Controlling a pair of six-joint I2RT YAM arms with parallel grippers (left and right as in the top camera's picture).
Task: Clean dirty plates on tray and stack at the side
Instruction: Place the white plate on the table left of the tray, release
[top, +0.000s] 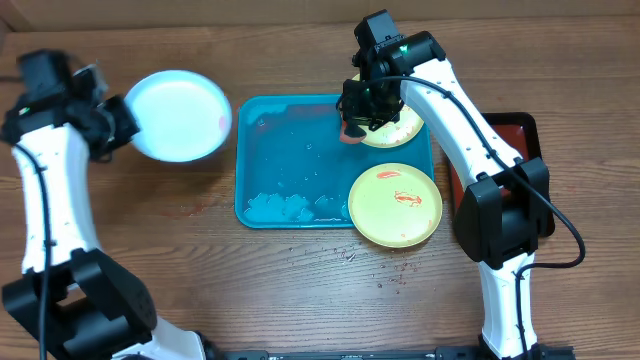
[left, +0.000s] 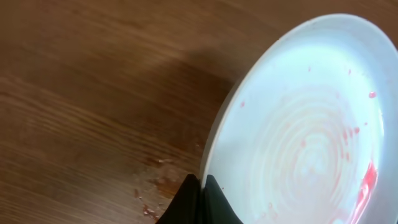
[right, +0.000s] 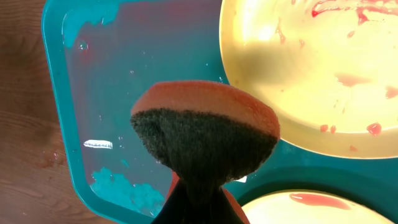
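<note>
— What has the left tool (left: 198, 200) got?
— It is pinched on the rim of the pale blue-white plate (top: 180, 115), over the worktop (top: 150, 230) left of the tray (top: 290, 150). There are faint red smears on the plate's face.
— And the right tool (right: 196, 204)?
— Clamped on an orange sponge (right: 205, 130) with a dark scouring face, above the tray, beside the far yellow-green plate (top: 408, 132). That one and the near yellow-green plate (top: 395, 205) sit at the tray's right side, both red-smeared. Light turquoise patches lie along the near rim.
</note>
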